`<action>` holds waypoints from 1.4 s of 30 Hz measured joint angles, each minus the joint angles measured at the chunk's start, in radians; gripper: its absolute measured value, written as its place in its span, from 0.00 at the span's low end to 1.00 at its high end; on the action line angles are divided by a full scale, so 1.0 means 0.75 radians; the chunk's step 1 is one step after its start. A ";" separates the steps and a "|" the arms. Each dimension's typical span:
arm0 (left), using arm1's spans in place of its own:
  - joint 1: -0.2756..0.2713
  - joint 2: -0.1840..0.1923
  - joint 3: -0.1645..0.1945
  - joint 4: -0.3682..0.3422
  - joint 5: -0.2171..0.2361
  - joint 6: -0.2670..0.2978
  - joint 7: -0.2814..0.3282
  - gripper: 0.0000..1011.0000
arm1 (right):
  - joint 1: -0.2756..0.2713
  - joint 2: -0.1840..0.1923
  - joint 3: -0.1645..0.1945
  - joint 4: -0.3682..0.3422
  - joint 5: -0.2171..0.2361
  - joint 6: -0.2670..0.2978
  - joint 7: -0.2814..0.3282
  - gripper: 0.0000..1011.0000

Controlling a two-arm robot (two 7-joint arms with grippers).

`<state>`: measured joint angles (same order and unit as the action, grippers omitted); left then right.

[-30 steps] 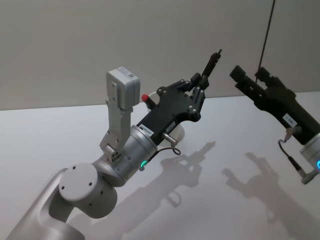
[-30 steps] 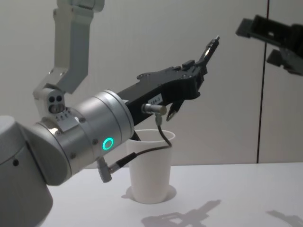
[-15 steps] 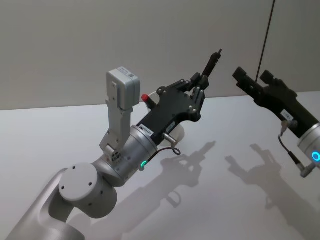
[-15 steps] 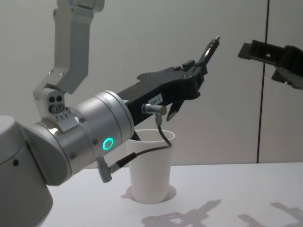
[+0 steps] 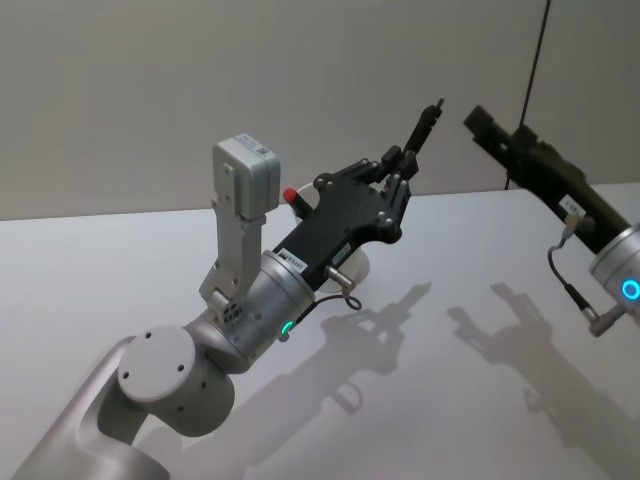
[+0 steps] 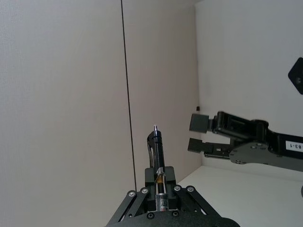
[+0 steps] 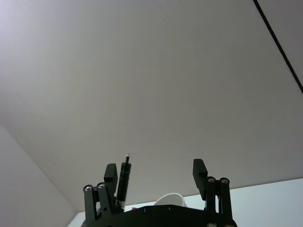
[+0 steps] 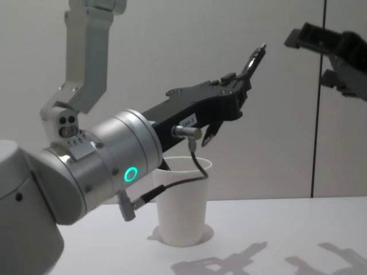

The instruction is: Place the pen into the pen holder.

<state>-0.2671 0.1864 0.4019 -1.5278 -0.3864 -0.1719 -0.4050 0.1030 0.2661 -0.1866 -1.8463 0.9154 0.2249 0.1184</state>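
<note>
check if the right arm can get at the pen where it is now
Probably yes. The pen sticks out free above the left tool, which grips its lower end. The right tool is open and raised beside it, with only air between them.

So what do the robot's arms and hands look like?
Both arms are round silvery-grey tubes. A green ring glows on the left one, a blue ring on the right. The left hand and right hand are black and flat, each with a small white label. A dark cable loops by each wrist, and a white box sits on the left arm.
</note>
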 joint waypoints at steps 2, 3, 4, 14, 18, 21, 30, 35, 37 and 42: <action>0.000 0.000 0.000 0.000 0.000 0.000 0.000 0.12 | 0.003 -0.003 0.004 -0.002 0.041 0.006 0.003 0.99; 0.000 0.000 0.000 0.000 0.000 0.000 0.000 0.12 | 0.004 -0.004 0.005 -0.004 0.056 0.010 0.004 0.99; 0.000 0.000 0.000 0.000 0.000 0.000 0.000 0.12 | 0.005 -0.004 0.007 -0.005 0.070 0.012 0.005 0.99; 0.000 0.000 0.000 0.000 0.000 0.000 0.000 0.12 | 0.024 -0.020 0.007 -0.005 0.244 0.076 0.023 0.99; 0.000 0.000 0.000 0.000 0.000 0.000 0.000 0.12 | 0.038 -0.033 -0.006 0.012 0.274 0.098 0.029 0.99; 0.000 0.000 0.000 0.000 0.000 0.000 0.000 0.12 | 0.050 -0.044 -0.016 0.029 0.286 0.112 0.031 0.99; 0.000 0.000 0.000 0.000 0.000 0.000 0.000 0.12 | 0.081 -0.064 -0.041 0.083 0.290 0.137 0.027 0.99; 0.000 0.000 0.000 0.000 0.000 0.000 0.000 0.12 | 0.097 -0.073 -0.053 0.107 0.287 0.146 0.028 0.99; 0.000 0.000 0.000 0.000 0.000 0.000 0.000 0.12 | 0.107 -0.080 -0.062 0.120 0.287 0.152 0.031 0.99; 0.000 0.000 0.000 0.000 0.000 0.000 0.000 0.12 | 0.121 -0.090 -0.074 0.136 0.287 0.158 0.042 0.99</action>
<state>-0.2671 0.1864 0.4019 -1.5278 -0.3864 -0.1720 -0.4048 0.1941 0.1988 -0.2418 -1.7440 1.1303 0.3432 0.1496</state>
